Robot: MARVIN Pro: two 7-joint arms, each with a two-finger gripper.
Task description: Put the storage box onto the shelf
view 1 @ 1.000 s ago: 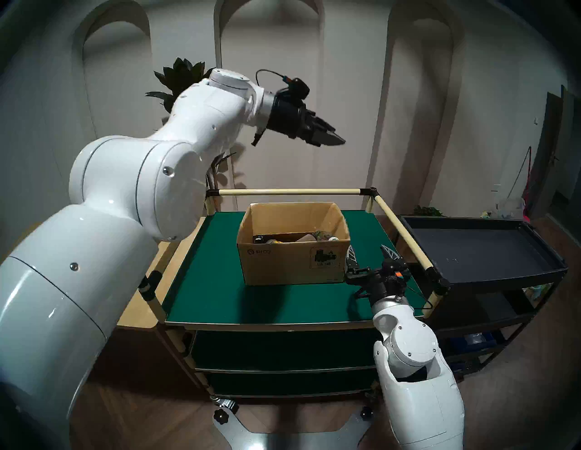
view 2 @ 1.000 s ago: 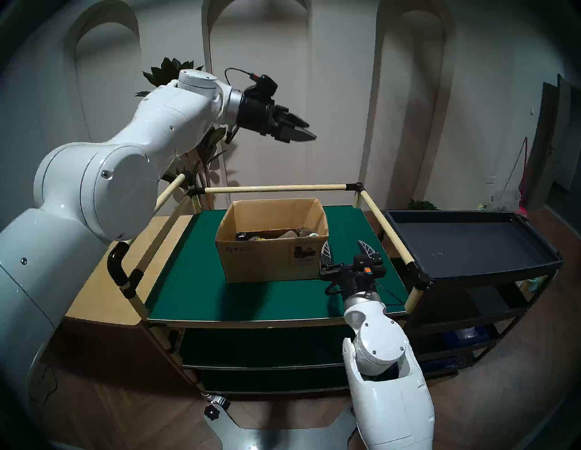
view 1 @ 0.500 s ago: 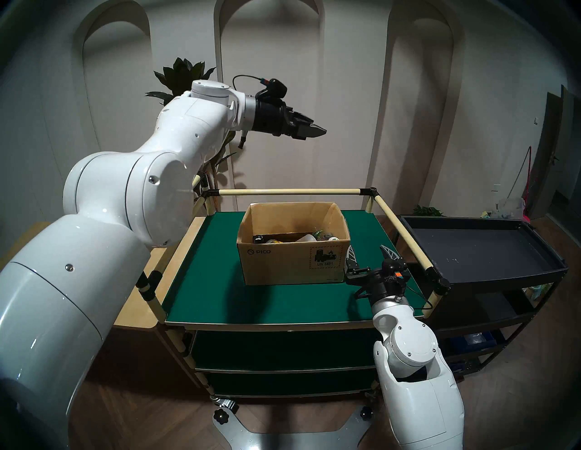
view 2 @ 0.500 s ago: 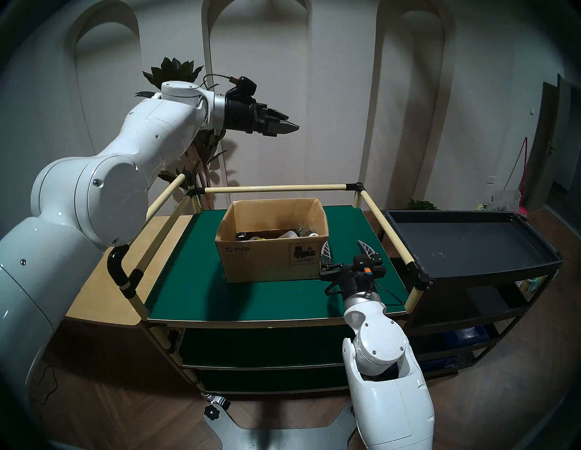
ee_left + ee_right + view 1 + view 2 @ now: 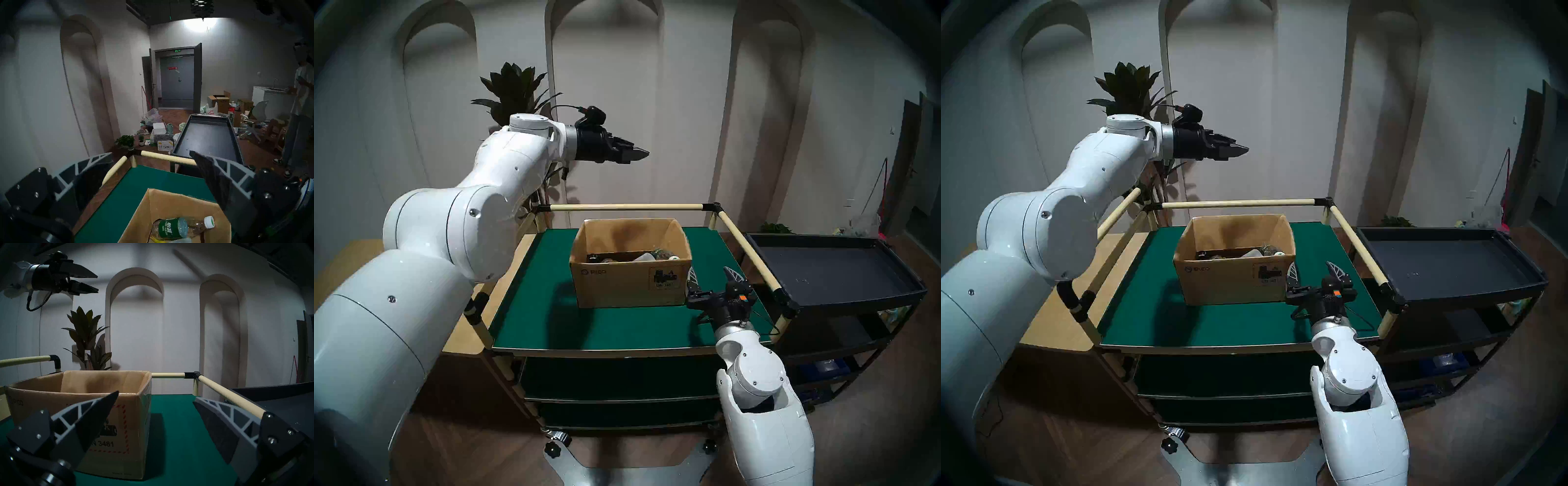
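The storage box (image 5: 631,268) sits on the shelf (image 5: 551,305); the empty, wide-open right gripper (image 5: 714,283) flanks its right corner; the empty left gripper (image 5: 638,155), fingers slightly parted, hovers above.

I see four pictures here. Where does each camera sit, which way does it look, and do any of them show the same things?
Head stereo left: up on the head, looking down at the cardboard box on the green shelf; both arms show.
Head stereo right: beside it, nearly the same picture.
Left wrist: on the raised left pincer, open, looking over the box's far corner toward a door.
Right wrist: low on the shelf, behind the open right pincer, facing the box's labelled side.
Shared: every view shows box and shelf; the right wrist view also catches the left pincer.
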